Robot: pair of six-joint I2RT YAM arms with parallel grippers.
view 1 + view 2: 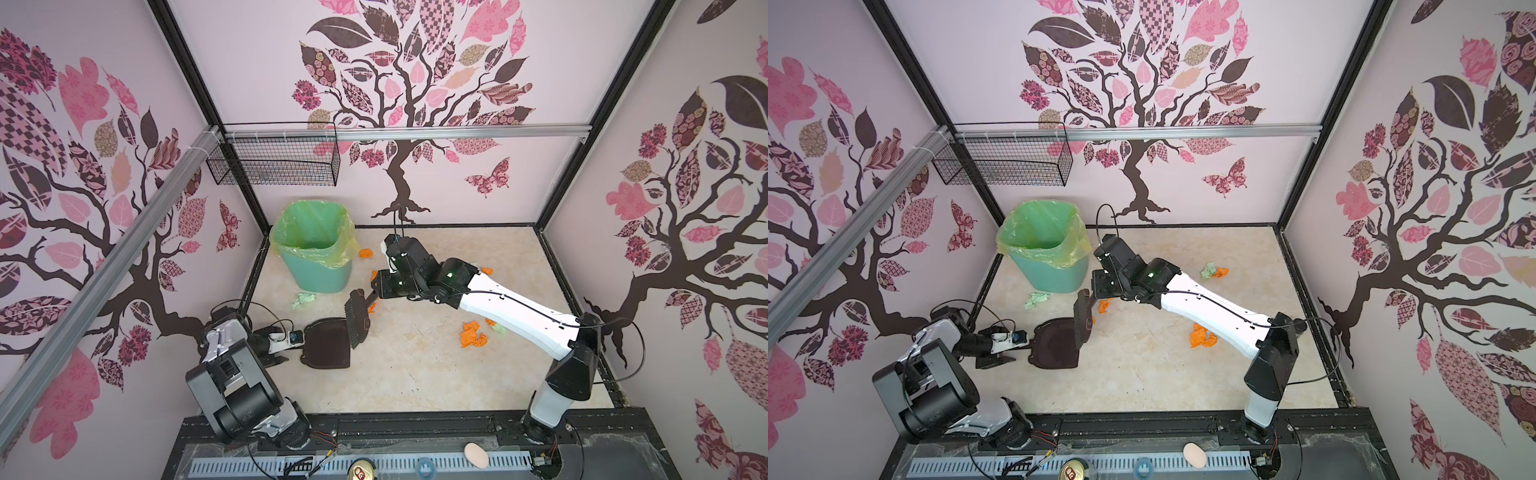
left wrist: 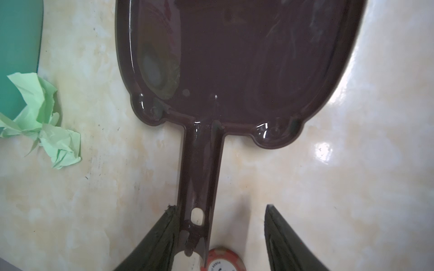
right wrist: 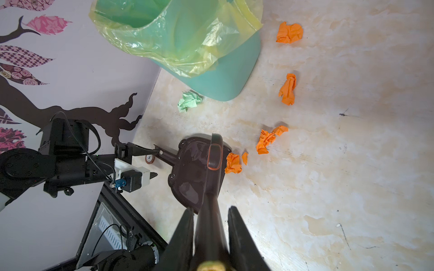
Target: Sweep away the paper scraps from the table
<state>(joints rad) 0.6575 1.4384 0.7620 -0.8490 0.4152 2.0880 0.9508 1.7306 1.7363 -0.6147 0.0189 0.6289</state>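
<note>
1. Right gripper [image 3: 210, 209] clamped on brush [image 3: 215, 152], head over pan [image 3: 187, 178] mouth to drag scraps [image 3: 233, 163] in.
2. Left gripper [image 2: 220, 207] jaws apart around pan handle; pan not gripped.
3. Scraps on table [image 3: 328, 187]: nearest at pan lip, rest beyond.

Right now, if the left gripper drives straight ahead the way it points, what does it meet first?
The dustpan. The left gripper is open astride its handle, so it would likely run along that into the pan's back rim; its height over the handle is unclear.
</note>
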